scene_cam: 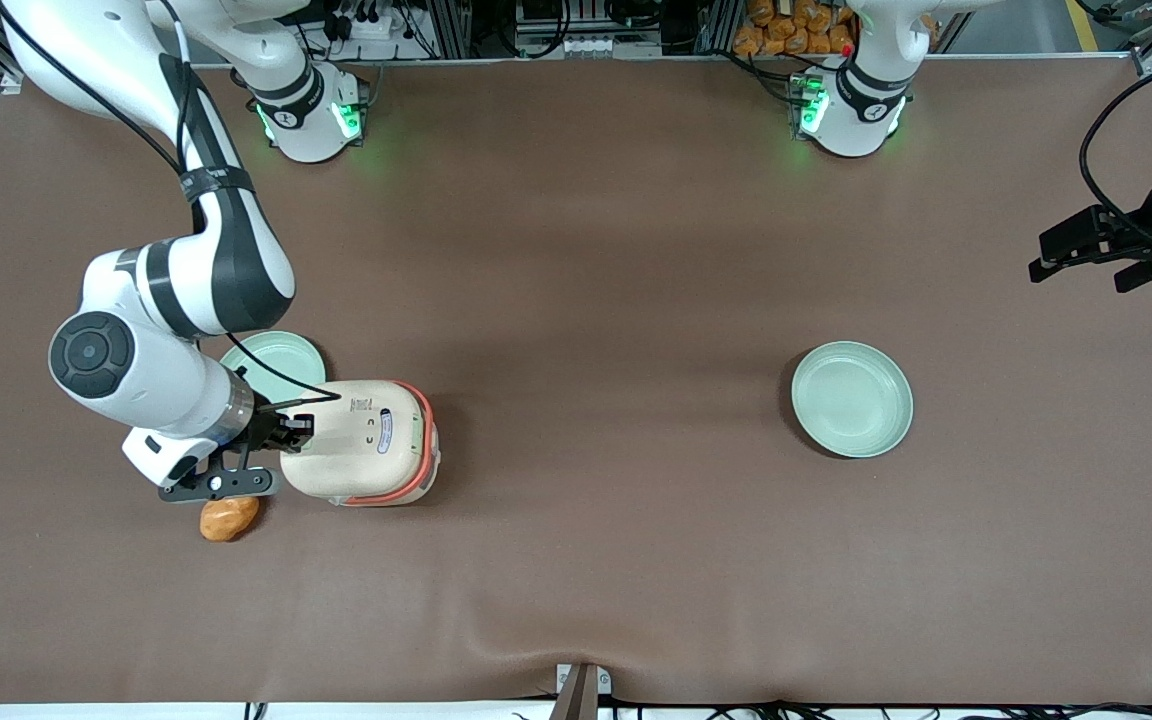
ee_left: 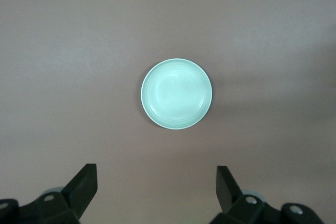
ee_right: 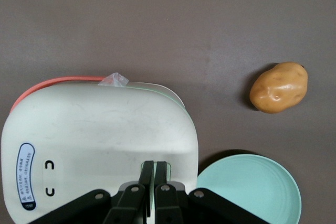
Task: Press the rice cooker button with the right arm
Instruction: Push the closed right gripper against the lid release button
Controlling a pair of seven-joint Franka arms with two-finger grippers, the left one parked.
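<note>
Right, gripper [ee_right: 155, 167] w/ fingers [ee_right: 146, 170] nearly closed, pinching the thin lid edge of the rice cooker [ee_right: 100, 145]. From the front cam, gripper [scene_cam: 291, 428] sits at the cooker's [scene_cam: 361, 441] end toward the working arm's side, right arm [scene_cam: 151, 340] reaching in above it. Cooker is cream, lid shut, salmon-red band showing round the body, small printed label and two marks on the lid, well away from the fingertips. Bit of clear plastic sticks out at the lid seam. Just beside the gripper: a pale green plate [ee_right: 251, 188], partly tucked under the cooker's edge in the wrist cam. Potato [scene_cam: 229, 518] lies near the gripper too, nearer the front cam, on the brown counter [scene_cam: 586, 560]. Second green plate [scene_cam: 852, 399] well apart, toward the parked arm's end.
</note>
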